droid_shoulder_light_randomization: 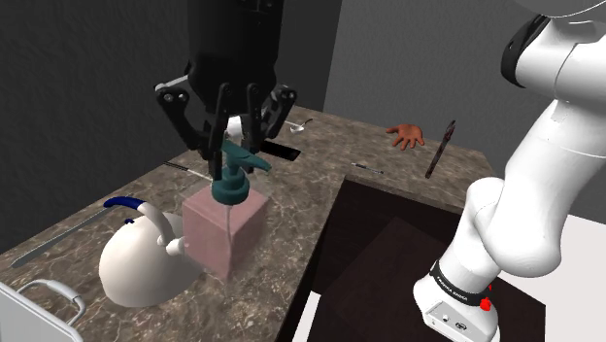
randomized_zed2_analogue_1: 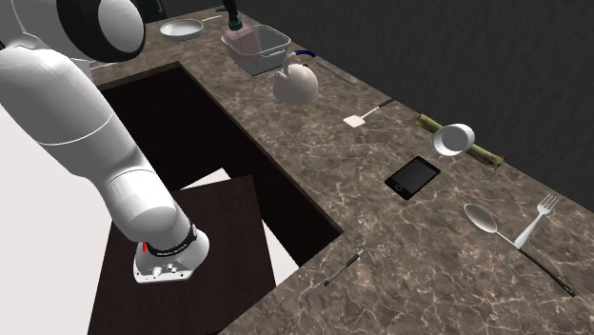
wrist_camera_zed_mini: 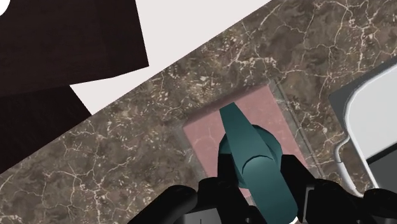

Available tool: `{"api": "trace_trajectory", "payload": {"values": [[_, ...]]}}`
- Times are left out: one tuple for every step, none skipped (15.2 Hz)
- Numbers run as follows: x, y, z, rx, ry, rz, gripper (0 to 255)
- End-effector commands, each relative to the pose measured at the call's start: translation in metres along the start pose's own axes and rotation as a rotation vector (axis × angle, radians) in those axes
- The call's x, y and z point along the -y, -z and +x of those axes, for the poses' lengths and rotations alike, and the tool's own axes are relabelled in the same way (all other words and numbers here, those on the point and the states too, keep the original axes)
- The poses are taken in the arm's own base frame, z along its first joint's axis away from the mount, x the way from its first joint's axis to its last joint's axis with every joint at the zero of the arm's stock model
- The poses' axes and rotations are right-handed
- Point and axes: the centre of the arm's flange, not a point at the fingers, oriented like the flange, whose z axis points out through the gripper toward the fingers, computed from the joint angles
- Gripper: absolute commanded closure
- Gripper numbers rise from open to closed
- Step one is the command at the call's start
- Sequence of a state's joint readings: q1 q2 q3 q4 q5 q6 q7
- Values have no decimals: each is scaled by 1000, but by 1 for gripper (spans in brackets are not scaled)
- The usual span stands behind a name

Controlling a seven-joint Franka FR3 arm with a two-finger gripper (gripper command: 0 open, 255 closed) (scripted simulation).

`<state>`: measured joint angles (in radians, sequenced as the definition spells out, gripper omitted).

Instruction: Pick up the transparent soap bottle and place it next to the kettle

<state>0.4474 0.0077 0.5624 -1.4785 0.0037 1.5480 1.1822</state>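
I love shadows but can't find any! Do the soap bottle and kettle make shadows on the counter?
Shoulder view: dim, even light, no clear shadow beside the soap bottle or kettle. Wrist view: none on the counter around the bottle. Second exterior view: brighter, still flat.

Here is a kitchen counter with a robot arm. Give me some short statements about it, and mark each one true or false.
1. The soap bottle stands upright beside the kettle. True.
2. The bottle's pump is red. False: it is teal.
3. The gripper hangs right over the pump. True.
4. The phone lies on the floor. False: the phone lies on the countertop.
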Motion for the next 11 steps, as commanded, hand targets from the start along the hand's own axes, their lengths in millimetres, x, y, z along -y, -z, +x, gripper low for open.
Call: {"api": "trace_trajectory", "payload": {"values": [[-1,-11,0,0,0,1,255],[-1,-16,0,0,0,1,255],[-2,-21,0,0,0,1,255],[-2,-27,-1,0,0,1,255],[-2,-32,-1,0,0,1,255],[-2,-37,-1,0,0,1,255],[-3,-42,-1,0,0,1,255],[-3,-48,-1,0,0,1,255],[-3,-53,-1,0,0,1,255],[-4,-58,-1,0,0,1,255],[-4,-63,-1,0,0,1,255]]}}
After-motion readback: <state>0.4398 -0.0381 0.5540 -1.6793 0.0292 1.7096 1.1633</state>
